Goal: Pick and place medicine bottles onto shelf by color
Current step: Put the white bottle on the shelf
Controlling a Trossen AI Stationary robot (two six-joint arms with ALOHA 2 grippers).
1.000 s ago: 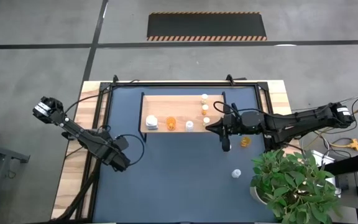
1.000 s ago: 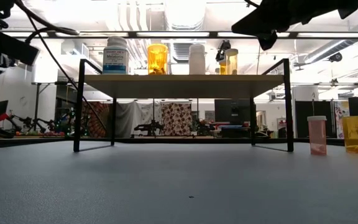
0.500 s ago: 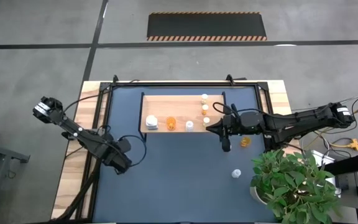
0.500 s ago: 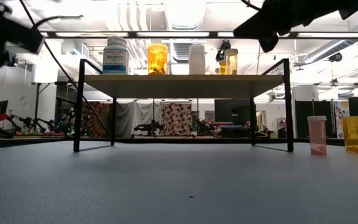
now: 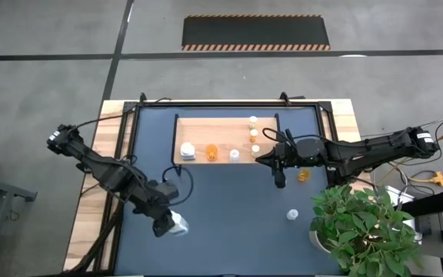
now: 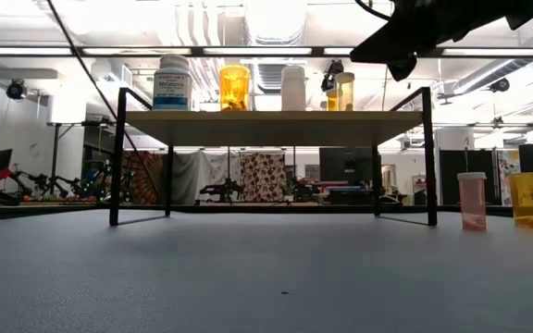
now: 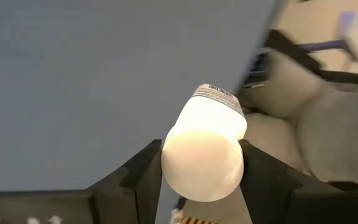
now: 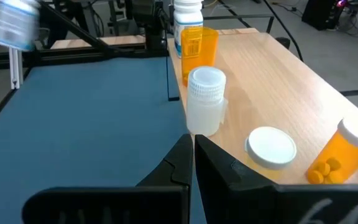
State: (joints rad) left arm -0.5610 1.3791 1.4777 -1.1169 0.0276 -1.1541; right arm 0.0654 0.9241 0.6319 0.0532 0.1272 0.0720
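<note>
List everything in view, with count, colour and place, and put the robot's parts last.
shelf: one, light wood in a black frame, back middle of the table.
shelf bottles: six, white and orange, three along the front edge and three in a row at the right end.
table bottles: two, one orange and one pale, right half.
white bottle: one, front left, gripped.
potted plant: one, green, front right corner.
table: one, dark blue top.
left tool: closed on the white bottle.
right tool: shut, empty, by the shelf's front right corner.
</note>
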